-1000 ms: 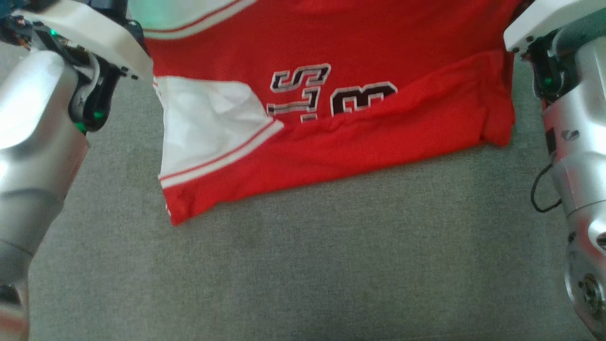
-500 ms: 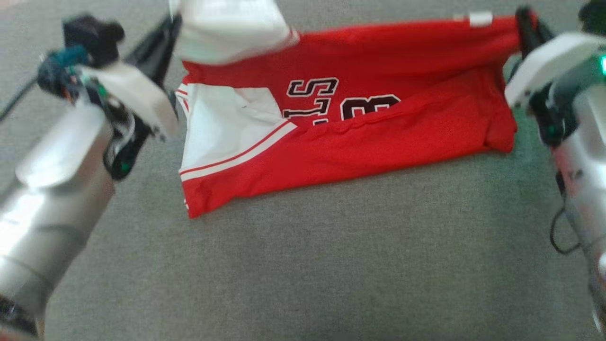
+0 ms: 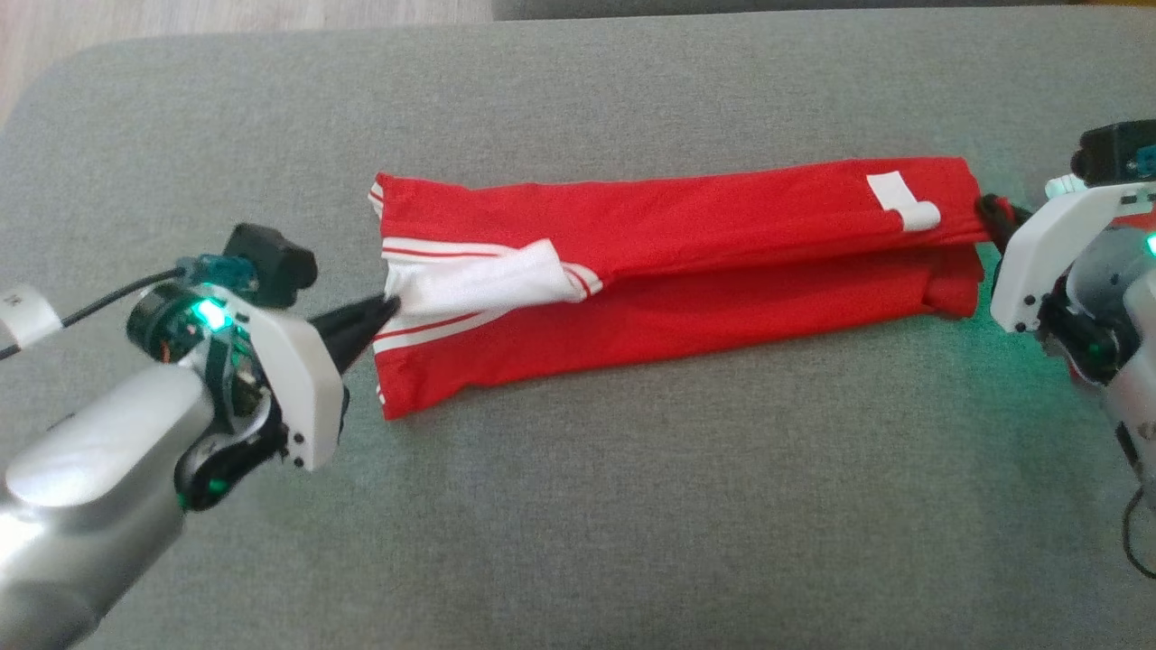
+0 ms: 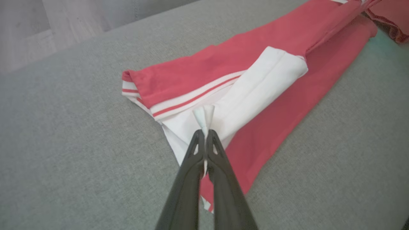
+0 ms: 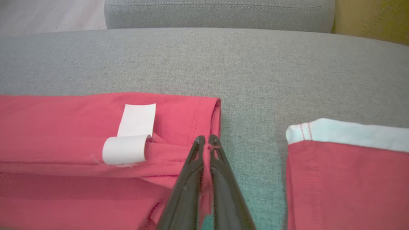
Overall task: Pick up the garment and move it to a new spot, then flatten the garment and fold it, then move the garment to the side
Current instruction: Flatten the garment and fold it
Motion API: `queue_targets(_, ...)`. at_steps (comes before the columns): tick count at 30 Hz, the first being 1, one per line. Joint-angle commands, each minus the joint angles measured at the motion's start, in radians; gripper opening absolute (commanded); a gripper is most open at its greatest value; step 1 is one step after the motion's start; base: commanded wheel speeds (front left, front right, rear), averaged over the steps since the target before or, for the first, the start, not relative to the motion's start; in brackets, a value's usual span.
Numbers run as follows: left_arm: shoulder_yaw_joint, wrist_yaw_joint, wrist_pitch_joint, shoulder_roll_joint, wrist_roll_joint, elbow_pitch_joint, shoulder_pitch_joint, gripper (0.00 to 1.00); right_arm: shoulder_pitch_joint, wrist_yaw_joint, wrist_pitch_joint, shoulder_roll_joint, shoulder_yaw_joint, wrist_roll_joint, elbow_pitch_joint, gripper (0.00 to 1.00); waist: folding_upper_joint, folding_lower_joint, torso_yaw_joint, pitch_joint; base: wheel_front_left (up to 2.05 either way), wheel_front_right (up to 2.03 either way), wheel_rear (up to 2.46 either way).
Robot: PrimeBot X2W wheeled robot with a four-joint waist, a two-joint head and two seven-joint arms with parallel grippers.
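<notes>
The red garment (image 3: 722, 226) lies on the grey cushion (image 3: 578, 506) as a long narrow strip, folded lengthwise. A white sleeve panel (image 3: 479, 280) with red stripes sits at its left end, and a curled white label (image 3: 903, 203) near its right end. My left gripper (image 3: 386, 309) is shut on a pinch of the white cloth (image 4: 204, 118), low over the cushion. At the right end, my right gripper (image 3: 992, 215) is shut on the red hem (image 5: 209, 148), just right of the label (image 5: 134, 134).
Another red piece with a white band (image 5: 345, 179) lies to the right of my right fingers; I cannot tell whether it belongs to the same garment. A grey back cushion (image 5: 217, 12) and a yellow surface (image 5: 374, 19) stand behind. Wooden floor (image 3: 181, 18) shows past the far left edge.
Both grippers carried the raised top edge over and down, so the upper layer now covers the lettering and the garment lies as a narrow strip. The head camera has also tilted.
</notes>
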Motion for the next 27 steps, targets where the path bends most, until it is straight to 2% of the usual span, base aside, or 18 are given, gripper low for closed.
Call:
queue_targets(1, 0.038, 0.010, 0.037, 0.059, -0.027, -0.045, -0.023, 0.00, 0.007, -0.001, 0.032, -0.042, 0.034, 0.030, -0.050, 0.00, -0.0001, 0.0001, -0.002, -0.003, 0.00, 0.00, 0.00)
queue_targets(6, 0.025, 0.026, 0.123, 0.091, -0.068, -0.109, -0.011, 0.00, 0.021, -0.001, 0.108, -0.083, 0.094, 0.087, -0.102, 0.00, -0.0001, 0.0001, -0.008, -0.013, 0.00, 0.00, 0.00)
queue_targets(11, 0.019, 0.041, 0.147, 0.103, -0.071, -0.139, -0.008, 0.00, 0.028, -0.001, 0.148, -0.102, 0.127, 0.119, -0.123, 0.00, -0.0001, 0.0001, -0.013, -0.016, 0.00, 0.00, 0.00)
queue_targets(23, -0.014, 0.059, 0.136, 0.065, -0.024, -0.098, -0.005, 0.00, 0.034, -0.001, 0.178, -0.095, 0.154, 0.179, -0.095, 0.00, -0.0001, 0.0001, -0.022, -0.009, 0.00, 0.00, 0.00)
queue_targets(24, -0.019, 0.057, 0.135, 0.060, -0.020, -0.092, -0.002, 0.06, 0.033, -0.001, 0.174, -0.094, 0.153, 0.177, -0.088, 0.44, -0.0001, 0.0001, -0.023, -0.009, 0.00, 0.00, 0.00)
queue_targets(25, -0.021, 0.056, 0.132, 0.056, -0.020, -0.086, 0.000, 0.43, 0.033, -0.001, 0.173, -0.092, 0.151, 0.180, -0.080, 1.00, -0.0001, 0.0001, -0.024, -0.010, 0.00, 0.00, 0.00)
queue_targets(26, -0.019, 0.059, 0.125, 0.052, -0.021, -0.080, 0.002, 1.00, 0.031, -0.001, 0.169, -0.091, 0.152, 0.181, -0.078, 1.00, -0.0001, 0.0001, -0.025, -0.013, 0.00, 0.00, 0.00)
queue_targets(27, -0.017, 0.063, 0.119, 0.048, -0.020, -0.074, 0.002, 1.00, 0.028, -0.001, 0.163, -0.090, 0.150, 0.183, -0.075, 1.00, -0.0001, 0.0001, -0.026, -0.015, 0.00, 0.00, 0.00)
